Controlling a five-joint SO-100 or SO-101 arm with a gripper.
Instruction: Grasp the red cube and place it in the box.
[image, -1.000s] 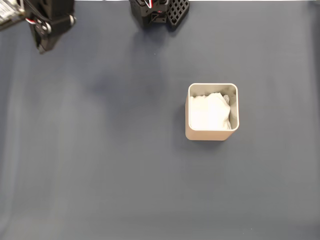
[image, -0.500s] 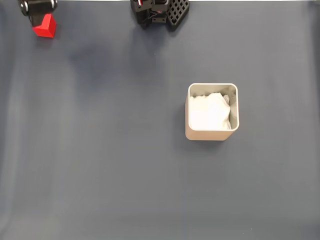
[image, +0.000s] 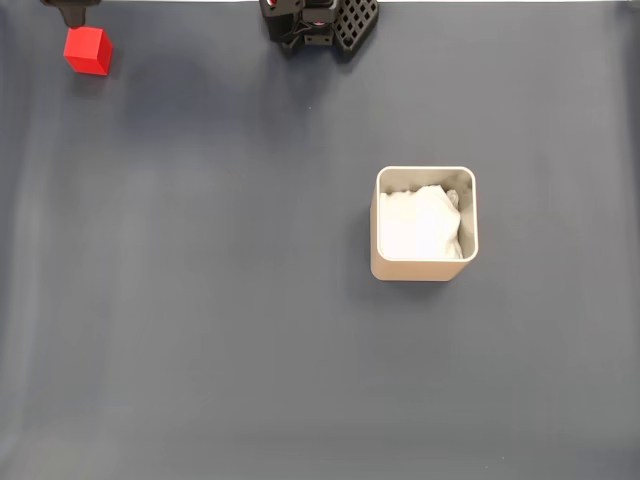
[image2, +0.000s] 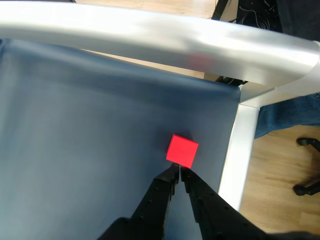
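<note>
Lying on the dark mat's far left corner in the fixed view, well apart from the box, the red cube is being approached, not yet grasped, by the gripper (jaws together, needing to be opened around it next)

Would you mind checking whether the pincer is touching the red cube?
Cannot tell: in the wrist view the shut pincer tips meet the red cube's near edge, with neither contact nor gap plain.
</note>
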